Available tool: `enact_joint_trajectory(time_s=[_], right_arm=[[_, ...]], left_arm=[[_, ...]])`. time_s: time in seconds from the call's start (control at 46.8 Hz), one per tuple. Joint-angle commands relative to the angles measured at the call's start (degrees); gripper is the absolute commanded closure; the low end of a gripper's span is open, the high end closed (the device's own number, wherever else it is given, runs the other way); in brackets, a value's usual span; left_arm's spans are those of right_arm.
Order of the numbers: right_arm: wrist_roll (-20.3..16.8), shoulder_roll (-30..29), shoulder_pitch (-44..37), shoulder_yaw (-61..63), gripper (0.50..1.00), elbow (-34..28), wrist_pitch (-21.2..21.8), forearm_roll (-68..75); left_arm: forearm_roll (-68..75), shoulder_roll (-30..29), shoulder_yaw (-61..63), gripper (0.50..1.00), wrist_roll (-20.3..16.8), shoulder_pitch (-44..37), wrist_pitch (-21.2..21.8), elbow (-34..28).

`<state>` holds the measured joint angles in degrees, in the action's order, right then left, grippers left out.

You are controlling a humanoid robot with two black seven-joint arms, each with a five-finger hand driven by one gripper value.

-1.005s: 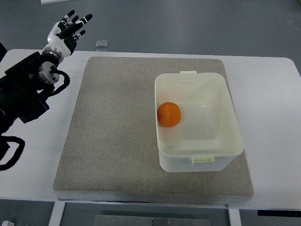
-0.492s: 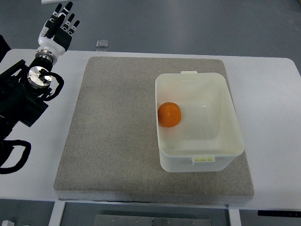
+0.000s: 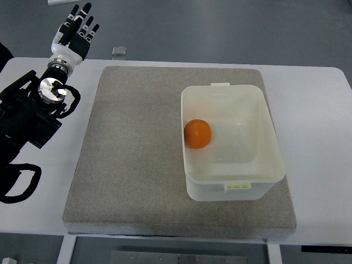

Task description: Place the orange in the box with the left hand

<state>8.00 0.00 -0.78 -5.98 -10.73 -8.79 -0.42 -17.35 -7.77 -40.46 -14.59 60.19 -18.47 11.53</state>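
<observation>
Fingers of the left hand are spread straight and loose, grasping nothing; the hand sits at about ten o'clock in the frame, past the far left corner of the table, well apart from the box. Its black arm enters from the left edge and lies over the white table at about nine o'clock. No right arm shows.

Going by size: the table fills most of the view, and a grey felt-like mat covers its middle. On the mat, at about three o'clock from its centre, stands the box, an open, translucent white rectangular tub with a small latch tab on its far rim and another on its near rim. Inside it, against the left wall and resting on the floor of the tub, lies the orange: round, evenly bright orange, smooth-looking, with a faint darker spot near its top that may be the stem end, though the view is too coarse to be sure. Nothing lies over the fruit or blocks the box opening.

At about eleven o'clock, just beyond the table's far edge, a small pale square object rests on the grey floor.
</observation>
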Motion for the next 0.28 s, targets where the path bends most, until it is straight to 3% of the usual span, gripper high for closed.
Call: enact_joint_trajectory(time_s=[0.0, 0.257], right_arm=[[0.0, 0.0, 0.0, 0.0, 0.568, 0.0, 0.0, 0.1], [0.0, 0.0, 0.0, 0.1, 0.568, 0.0, 0.0, 0.2]], left_arm=[[0.0, 0.2, 0.0, 0.501, 0.0, -0.2, 0.0, 0.4], [0.0, 0.6, 0.0, 0.501, 0.0, -0.4, 0.2, 0.4]])
